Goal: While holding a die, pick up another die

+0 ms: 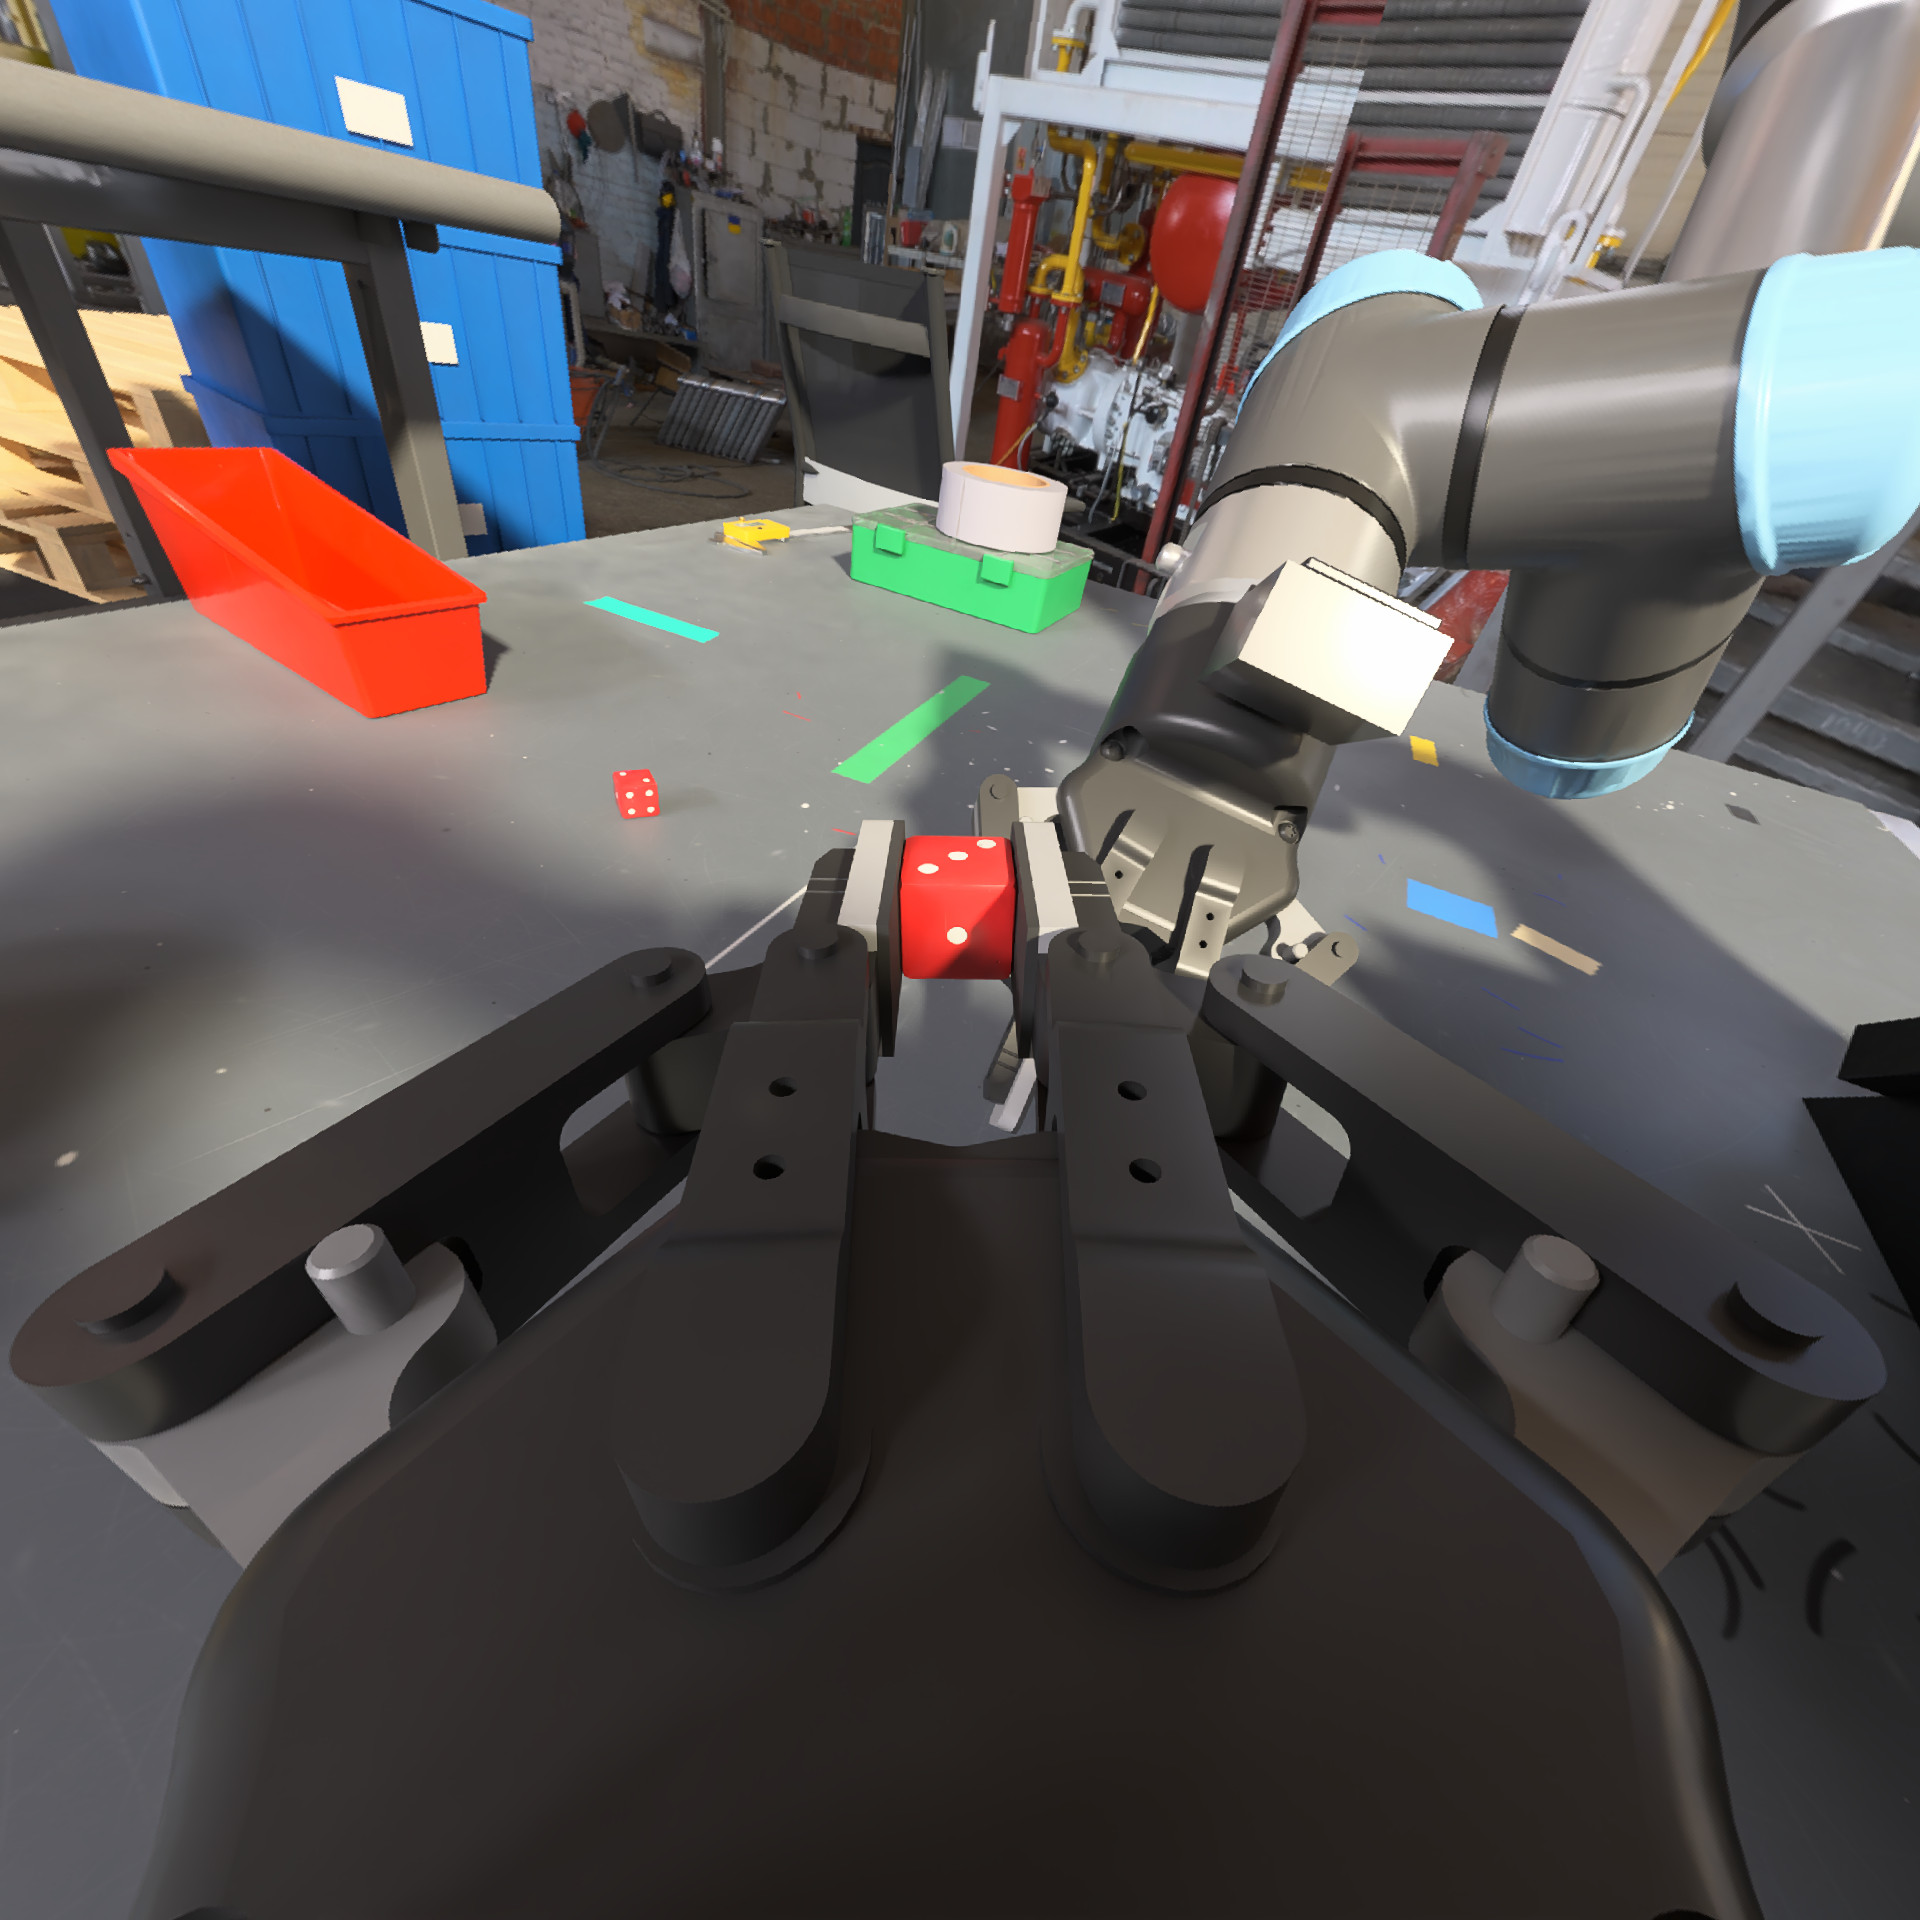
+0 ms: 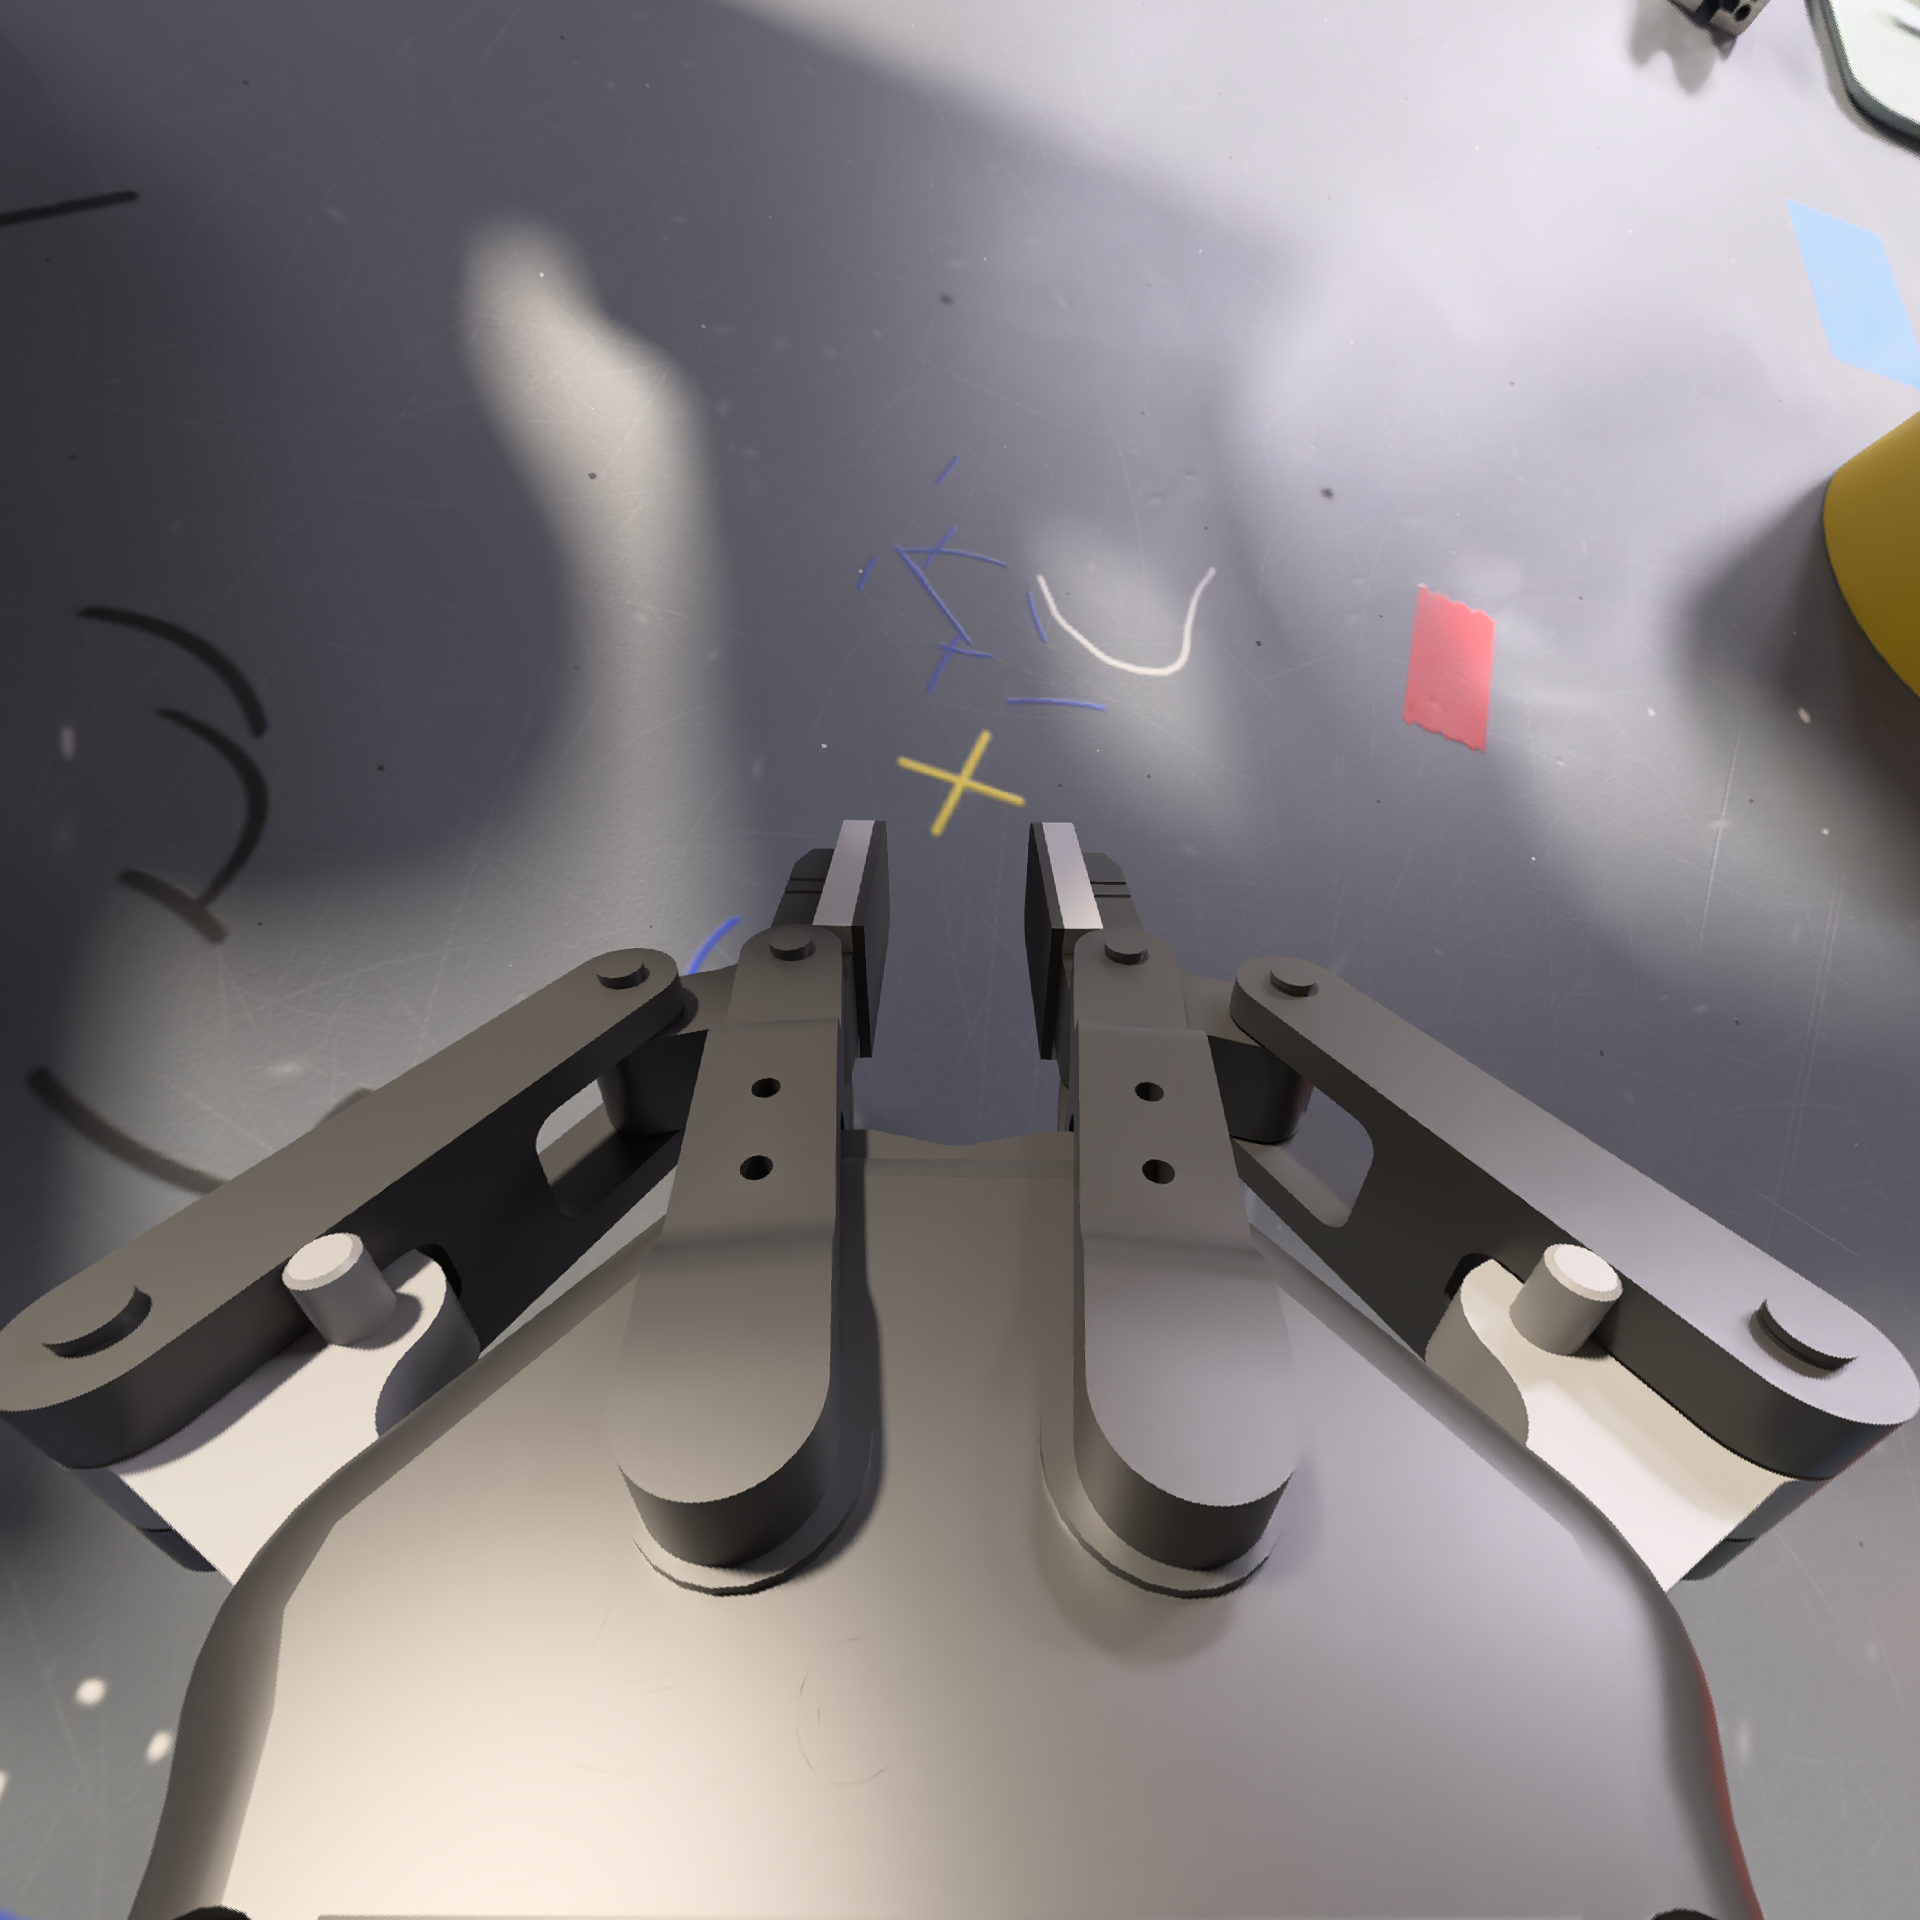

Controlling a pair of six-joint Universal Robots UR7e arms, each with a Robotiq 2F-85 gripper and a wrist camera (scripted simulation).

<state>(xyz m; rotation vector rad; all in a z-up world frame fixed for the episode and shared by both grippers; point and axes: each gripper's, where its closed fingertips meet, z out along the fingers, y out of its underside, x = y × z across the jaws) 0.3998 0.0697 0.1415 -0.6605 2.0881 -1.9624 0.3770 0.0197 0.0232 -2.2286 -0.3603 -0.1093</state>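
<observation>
Left claw (image 1: 957,904) pinching red die (image 1: 956,906); second die (image 1: 636,794) loose on table (image 1: 312,883); right claw (image 2: 957,914) spread, empty.

The table (image 1: 312,935) looks like dull grey metal, with tiny scratches and pen marks on it. The held die (image 1: 956,906) looks like smooth, shiny red plastic, and so does the small die (image 1: 636,794) on the table. The red bin (image 1: 312,592) is glossy plastic. The green box (image 1: 966,582) is smooth plastic too. The left gripper (image 1: 956,914) is matt dark metal; its pads (image 1: 868,883) are pale and flat
</observation>
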